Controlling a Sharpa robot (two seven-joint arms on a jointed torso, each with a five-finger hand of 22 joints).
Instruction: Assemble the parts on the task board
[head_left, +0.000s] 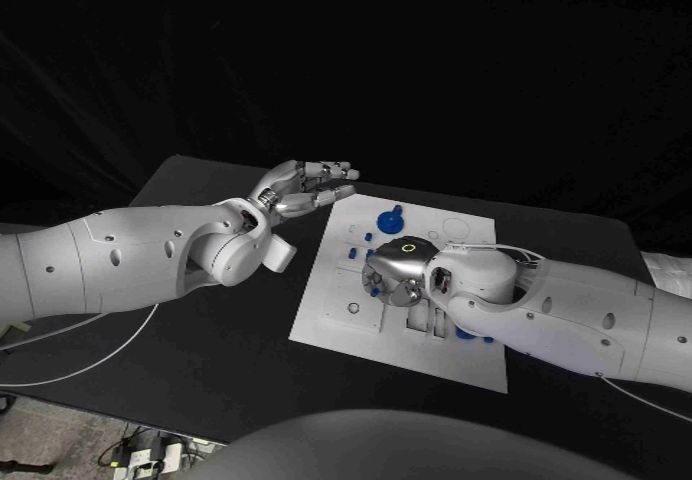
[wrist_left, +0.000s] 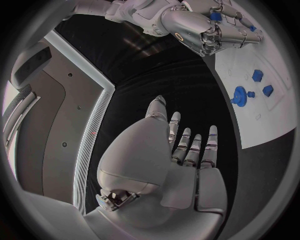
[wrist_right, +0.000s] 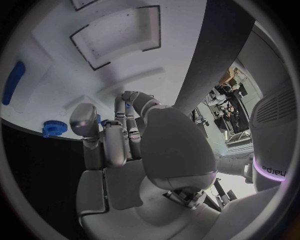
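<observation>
Right silver hand (head_left: 397, 272) was curled over the white plate task board (head_left: 339, 310), grasp unclear. Left silver hand (head_left: 306, 187) hovered spread, empty. Blue gear (head_left: 391, 217) and small blue blocks (wrist_left: 262, 82) lay loose: assembly looked early.

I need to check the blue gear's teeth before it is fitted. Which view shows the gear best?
The left wrist view: the blue gear lies unobstructed on the task board. The head view shows it small; the right wrist view shows it edge-on.

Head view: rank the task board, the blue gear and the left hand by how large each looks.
1. task board
2. left hand, though it may hang nearer the camera
3. blue gear, clearly smallest
</observation>
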